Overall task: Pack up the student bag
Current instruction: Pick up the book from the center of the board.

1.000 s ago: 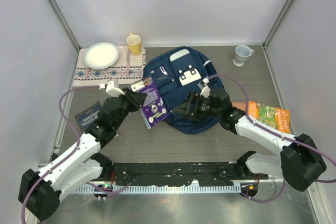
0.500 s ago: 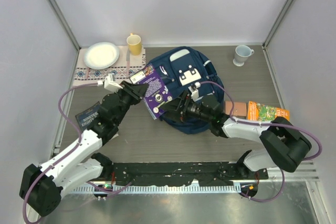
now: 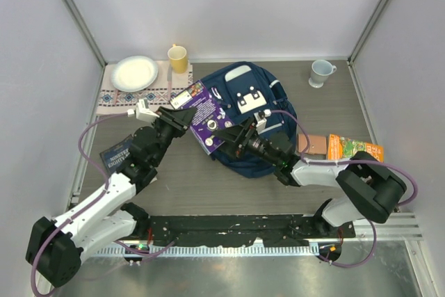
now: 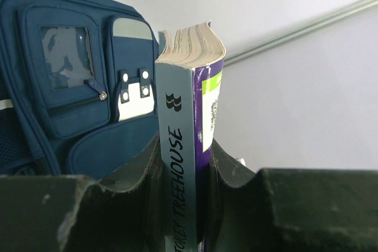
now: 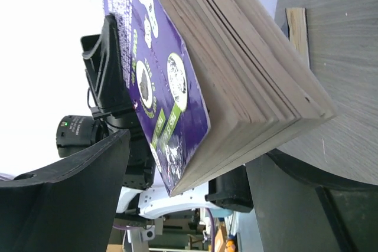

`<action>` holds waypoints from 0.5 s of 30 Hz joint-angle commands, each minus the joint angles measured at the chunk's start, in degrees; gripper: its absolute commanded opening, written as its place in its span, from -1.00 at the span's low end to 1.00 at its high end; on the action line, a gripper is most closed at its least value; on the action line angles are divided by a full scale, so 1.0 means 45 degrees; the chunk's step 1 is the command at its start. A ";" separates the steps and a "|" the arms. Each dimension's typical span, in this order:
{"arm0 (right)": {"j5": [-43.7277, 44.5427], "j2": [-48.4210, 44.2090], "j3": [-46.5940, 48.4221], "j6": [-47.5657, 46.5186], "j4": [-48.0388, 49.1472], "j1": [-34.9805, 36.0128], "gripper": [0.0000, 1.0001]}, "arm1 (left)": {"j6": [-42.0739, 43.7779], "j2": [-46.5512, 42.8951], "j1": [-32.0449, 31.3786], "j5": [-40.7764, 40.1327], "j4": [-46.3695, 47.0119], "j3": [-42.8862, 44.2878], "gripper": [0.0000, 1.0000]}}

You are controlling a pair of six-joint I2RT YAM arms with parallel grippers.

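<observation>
Student bag (image 3: pixel 277 93): lies flat at the centre of the overhead view, buckled flap up. I cannot tell whether its main compartment is unzipped.
Counter (image 3: pixel 188 180): bare grey surface in the lower half of the frame, kept free for both arms to work.
Purple book (image 3: pixel 205 110): held off the counter, tilted, overlapping the bag's left edge in the frame.
Left end effector (image 3: pixel 179 117): clamped on the purple book at the spine. I judge that this grip keeps the pages shut and leaves the far corner free.
Right end effector (image 3: pixel 233 135): jaws apart, straddling the book's page-edge corner without pressing. I judge it is placed to take or steady the book.
Step in hand: probably a two-arm handover or guided feed toward the bag.
Waiting items: dark book (image 3: pixel 117 154) at middle left, orange book (image 3: pixel 356 149) and a brown flat thing (image 3: pixel 314 145) at middle right, all apart from the bag.
Bystanders: plate (image 3: pixel 134 73) and yellow cup (image 3: pixel 178 58) upper left, white cup (image 3: pixel 321 72) upper right.
Risk: closing off-centre could twist the book in my left grip.
</observation>
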 commanded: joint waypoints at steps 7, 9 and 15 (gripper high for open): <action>0.1450 0.1260 0.0083 0.0289 0.4439 0.0075 0.64 | -0.1092 -0.0050 0.0003 0.0192 0.2279 -0.0293 -0.82; 0.1626 0.1280 0.0083 0.0230 0.4654 0.0075 0.64 | -0.1150 -0.0011 0.0003 0.0251 0.2319 -0.0294 -0.82; 0.2055 0.1125 0.0200 0.0171 0.4851 0.0075 0.55 | -0.1443 -0.0069 0.0003 0.0154 0.2494 -0.0703 -0.82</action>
